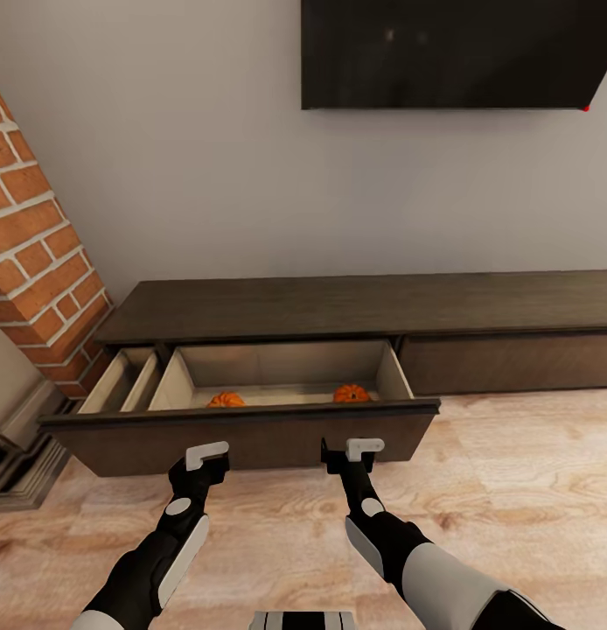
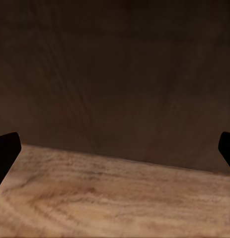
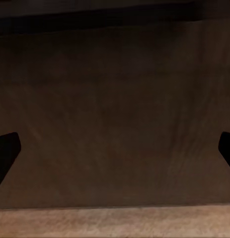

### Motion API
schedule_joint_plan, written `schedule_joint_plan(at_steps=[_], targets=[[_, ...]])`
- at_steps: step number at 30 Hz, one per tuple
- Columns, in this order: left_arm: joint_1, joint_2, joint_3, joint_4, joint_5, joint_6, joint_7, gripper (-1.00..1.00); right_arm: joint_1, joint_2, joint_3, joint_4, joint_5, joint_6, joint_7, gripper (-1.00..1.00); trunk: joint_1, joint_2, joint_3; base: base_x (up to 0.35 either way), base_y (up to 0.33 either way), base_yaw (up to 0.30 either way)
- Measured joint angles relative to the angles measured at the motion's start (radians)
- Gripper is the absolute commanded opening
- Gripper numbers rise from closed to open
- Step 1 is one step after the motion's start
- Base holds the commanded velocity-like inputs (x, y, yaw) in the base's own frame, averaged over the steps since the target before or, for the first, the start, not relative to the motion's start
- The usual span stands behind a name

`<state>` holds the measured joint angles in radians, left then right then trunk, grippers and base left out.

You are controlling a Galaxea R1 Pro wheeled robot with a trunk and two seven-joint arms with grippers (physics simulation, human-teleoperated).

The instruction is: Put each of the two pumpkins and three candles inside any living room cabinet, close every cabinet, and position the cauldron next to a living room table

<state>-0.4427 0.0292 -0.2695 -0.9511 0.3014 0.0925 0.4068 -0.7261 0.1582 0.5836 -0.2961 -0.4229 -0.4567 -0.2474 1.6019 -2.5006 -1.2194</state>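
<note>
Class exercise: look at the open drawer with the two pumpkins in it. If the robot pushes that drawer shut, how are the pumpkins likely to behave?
Each pumpkin looks round and ribbed, so a quick shove may make them roll. They sit loose on the drawer floor, so they would probably travel with it. The drawer's walls should keep them in.

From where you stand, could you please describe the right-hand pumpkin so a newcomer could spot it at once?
Below the wall screen runs a long dark cabinet with one wide drawer pulled out. Two pumpkins lie inside; the right pumpkin sits by the drawer's right wall, nearest the right gripper, unlike the left pumpkin.
</note>
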Motion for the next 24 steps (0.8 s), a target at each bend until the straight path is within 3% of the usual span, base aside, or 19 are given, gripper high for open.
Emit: schedule_joint_plan(at_steps=[7,24], targets=[[0.0,0.0,0.0,0.0,0.0,0.0,0.0,1.0,0.0,0.0,0.0,0.0,0.0,0.0,0.0,1.0,0.0,0.0,0.0,0.058,0.0,0.0],[0.0,0.0,0.0,0.0,0.001,0.0,0.0,1.0,0.0,0.0,0.001,0.002,0.0,0.001,0.003,1.0,0.0,0.0,0.0,0.186,0.0,0.0]])
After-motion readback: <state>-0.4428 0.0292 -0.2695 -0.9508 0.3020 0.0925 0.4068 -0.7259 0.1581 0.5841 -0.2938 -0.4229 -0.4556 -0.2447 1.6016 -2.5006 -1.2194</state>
